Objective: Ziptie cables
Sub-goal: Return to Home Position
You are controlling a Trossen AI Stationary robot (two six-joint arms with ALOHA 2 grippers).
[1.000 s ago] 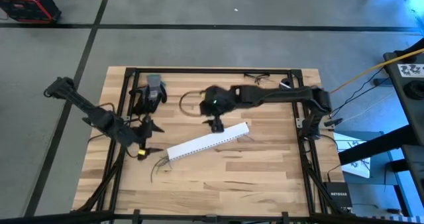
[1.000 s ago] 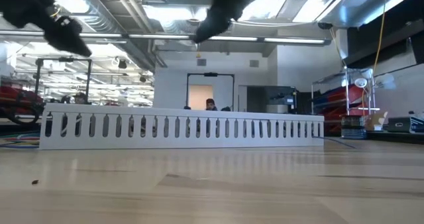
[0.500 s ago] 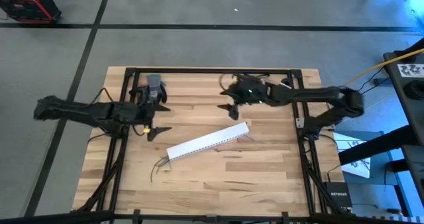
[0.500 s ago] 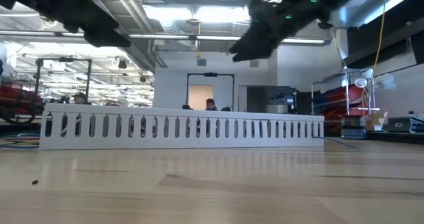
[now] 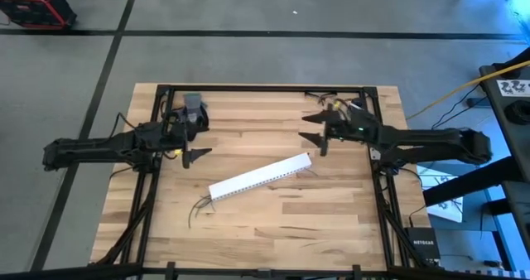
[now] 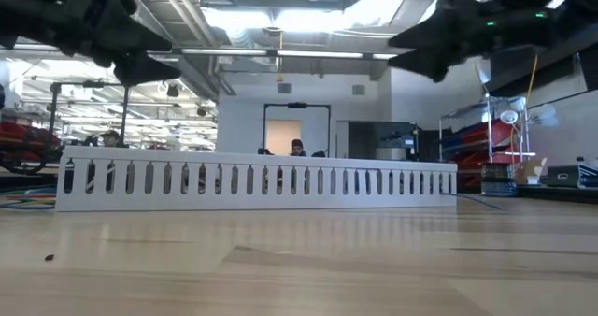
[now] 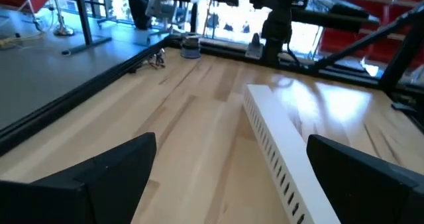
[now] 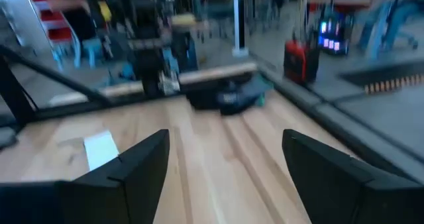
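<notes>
A long white slotted channel [image 5: 259, 175] lies slantwise on the middle of the wooden table, resting on its long underside [image 6: 257, 180]. Thin dark cables show at its near-left end [image 5: 199, 204] and at its right end [image 5: 310, 171], lying on the wood. My left gripper [image 5: 203, 142] hangs open above the table's left part, pointing level toward the right, with the channel [image 7: 278, 151] ahead of it. My right gripper [image 5: 313, 134] hangs open above the far right part, pointing level toward the left. Nothing sits between either pair of fingers.
A grey object [image 5: 193, 108] stands at the far left, just beyond my left gripper. Black frame rails [image 5: 265, 88] run along the table's edges. Thin wires [image 5: 321, 94] lie at the far edge. A yellow cord [image 5: 464, 88] runs off the table to the right.
My right gripper has drawn back from above the channel's middle toward the table's right edge, tipping from pointing down to level. My left gripper has swung from the channel's near-left end toward the far edge and now points right. The channel and cables have kept still.
</notes>
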